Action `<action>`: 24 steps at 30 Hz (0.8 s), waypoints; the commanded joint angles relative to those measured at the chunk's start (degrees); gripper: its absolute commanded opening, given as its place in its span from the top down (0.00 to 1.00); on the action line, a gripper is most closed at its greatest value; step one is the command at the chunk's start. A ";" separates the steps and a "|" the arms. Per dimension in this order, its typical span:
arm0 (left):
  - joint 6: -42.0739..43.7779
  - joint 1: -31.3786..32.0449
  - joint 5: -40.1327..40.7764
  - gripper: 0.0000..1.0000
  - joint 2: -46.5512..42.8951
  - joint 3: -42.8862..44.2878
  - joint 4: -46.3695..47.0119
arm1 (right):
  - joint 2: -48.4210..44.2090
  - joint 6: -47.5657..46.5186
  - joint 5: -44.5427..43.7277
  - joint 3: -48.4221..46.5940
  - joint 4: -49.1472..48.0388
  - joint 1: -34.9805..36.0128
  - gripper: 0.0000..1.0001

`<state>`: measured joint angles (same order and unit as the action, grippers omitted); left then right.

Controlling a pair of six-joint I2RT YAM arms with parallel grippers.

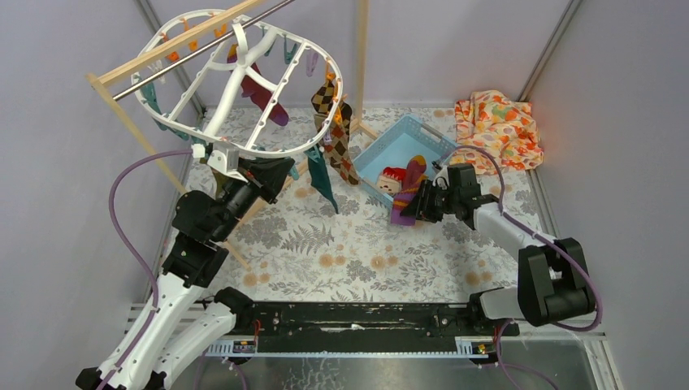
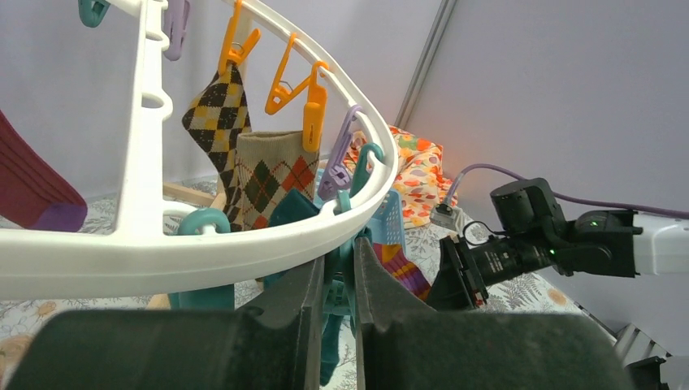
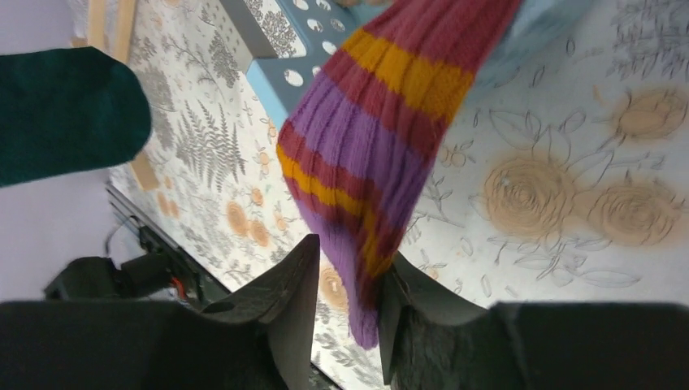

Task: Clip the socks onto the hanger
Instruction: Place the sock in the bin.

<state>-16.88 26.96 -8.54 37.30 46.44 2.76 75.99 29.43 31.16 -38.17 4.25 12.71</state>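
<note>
right hand (image 3: 345, 280) is open around the striped sock (image 3: 382, 138); left hand (image 2: 341, 258) pinches a teal peg (image 2: 338, 288).

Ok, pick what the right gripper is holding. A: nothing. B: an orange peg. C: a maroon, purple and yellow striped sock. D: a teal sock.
A: the right wrist view shows the right gripper with its fingers open around the lower end of the striped sock.

Glossy, smooth white plastic hanger (image 2: 203, 252); ribbed knit cloth sock (image 3: 382, 138); matt printed cloth over the surface (image 1: 366, 236); pale bare wood rack (image 1: 138, 58) with a shiny metal rod (image 1: 162, 71).
</note>
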 commanded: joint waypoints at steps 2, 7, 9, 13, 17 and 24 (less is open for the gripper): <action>0.09 0.29 -3.11 1.00 0.41 -1.06 -0.55 | 5.28 -14.79 3.54 -9.89 7.45 -0.05 0.64; -0.08 0.28 -3.55 1.00 0.31 -1.26 -0.31 | 10.80 -20.16 11.33 -16.31 14.56 -0.05 0.65; 0.12 0.26 -3.66 1.00 0.38 -1.04 -0.39 | 13.42 -22.29 12.44 -18.44 18.32 -0.02 0.66; 0.94 0.26 -3.44 1.00 0.31 -0.46 -1.23 | 17.10 -24.46 14.46 -19.73 23.12 -0.01 0.66; 1.15 0.24 -3.08 1.00 -0.12 -0.62 -1.31 | 18.94 -24.77 15.69 -19.23 23.63 0.65 0.68; 1.15 0.27 -3.07 1.00 -0.14 -0.76 -1.21 | 19.40 -24.86 16.02 -19.24 23.36 1.44 0.73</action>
<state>-16.78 26.96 -8.56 37.28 46.35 2.81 95.98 5.72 44.71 -56.29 26.83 13.63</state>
